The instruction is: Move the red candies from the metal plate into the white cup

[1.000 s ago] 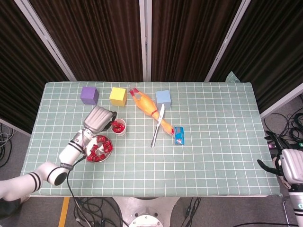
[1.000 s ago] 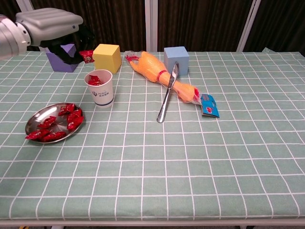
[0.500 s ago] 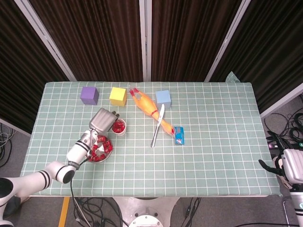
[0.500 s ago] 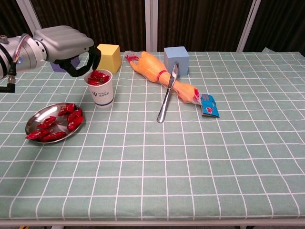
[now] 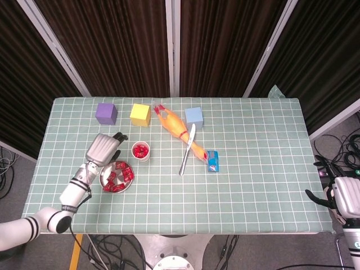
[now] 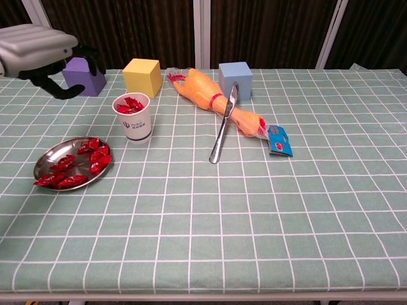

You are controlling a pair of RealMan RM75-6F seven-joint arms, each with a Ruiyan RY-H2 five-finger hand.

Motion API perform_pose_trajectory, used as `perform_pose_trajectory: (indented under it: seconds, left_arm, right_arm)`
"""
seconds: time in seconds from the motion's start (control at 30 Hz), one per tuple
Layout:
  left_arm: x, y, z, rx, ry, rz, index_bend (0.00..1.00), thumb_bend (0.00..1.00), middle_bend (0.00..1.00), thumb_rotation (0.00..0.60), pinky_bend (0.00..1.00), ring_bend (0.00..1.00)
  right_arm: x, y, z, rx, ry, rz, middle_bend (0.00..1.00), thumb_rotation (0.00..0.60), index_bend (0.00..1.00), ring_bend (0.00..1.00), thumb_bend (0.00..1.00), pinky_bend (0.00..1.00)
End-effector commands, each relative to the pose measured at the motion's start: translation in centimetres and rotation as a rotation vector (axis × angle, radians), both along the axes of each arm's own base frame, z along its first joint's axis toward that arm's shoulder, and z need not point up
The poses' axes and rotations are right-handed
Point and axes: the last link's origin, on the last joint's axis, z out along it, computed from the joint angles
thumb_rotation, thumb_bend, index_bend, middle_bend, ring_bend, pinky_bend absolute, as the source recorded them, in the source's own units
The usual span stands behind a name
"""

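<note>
The metal plate (image 5: 102,175) (image 6: 54,155) lies near the table's left front and holds several red candies (image 5: 118,175) (image 6: 89,159). Just behind it and to its right stands the white cup (image 5: 142,158) (image 6: 137,127) with red candies (image 5: 140,149) (image 6: 130,105) inside. My left hand (image 5: 104,149) (image 6: 41,54) hovers left of the cup, behind the plate, its fingers hanging loosely apart and holding nothing. My right hand (image 5: 343,197) hangs off the table's right edge, fingers apart and empty.
Along the back stand a purple cube (image 5: 106,112) (image 6: 86,75), a yellow cube (image 5: 140,114) (image 6: 142,77) and a blue cube (image 5: 194,116) (image 6: 234,79). An orange rubber chicken (image 5: 177,130) (image 6: 210,95), a knife (image 5: 187,149) (image 6: 221,130) and a blue packet (image 5: 212,160) (image 6: 278,141) lie mid-table.
My left hand carried a red candy over the cup, let it go there, and has drawn back to the left, now empty. The right hand has stayed put.
</note>
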Motion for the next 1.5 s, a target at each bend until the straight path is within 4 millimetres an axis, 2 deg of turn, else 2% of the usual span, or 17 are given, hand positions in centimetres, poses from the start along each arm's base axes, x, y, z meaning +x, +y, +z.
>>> perform_pose_trajectory:
  seconds: [0.03,0.13,0.33,0.7,1.5]
  left_arm:
    - [-2.1,-2.0,0.4,0.002,-0.015,0.008,0.38,0.42,0.41,0.600,1.00,0.93]
    - [-3.7,-3.4,-0.2,-0.040,0.000,0.030,0.39,0.39,0.42,0.600,1.00,0.93]
    - [-5.5,-5.3,-2.0,-0.122,0.072,0.056,0.42,0.32,0.44,0.600,1.00,0.93]
    - [-7.0,-5.7,-4.3,-0.157,0.107,0.090,0.49,0.31,0.50,0.600,1.00,0.93]
    - [-6.6,-5.6,-5.9,-0.163,0.164,0.034,0.51,0.31,0.51,0.600,1.00,0.93]
  right_arm:
    - [0.0,0.0,0.0,0.000,0.001,0.002,0.27,0.600,0.13,0.24,0.11,0.57]
    - [0.2,-0.1,-0.1,0.005,0.002,0.005,0.27,0.600,0.13,0.24,0.12,0.57]
    - [0.3,-0.1,-0.1,0.004,0.004,0.006,0.27,0.600,0.13,0.24,0.12,0.57]
    - [0.5,-0.2,-0.1,0.006,0.006,0.010,0.27,0.600,0.13,0.24,0.12,0.57]
    - [0.2,0.0,0.0,0.004,0.007,-0.003,0.27,0.600,0.13,0.24,0.12,0.57]
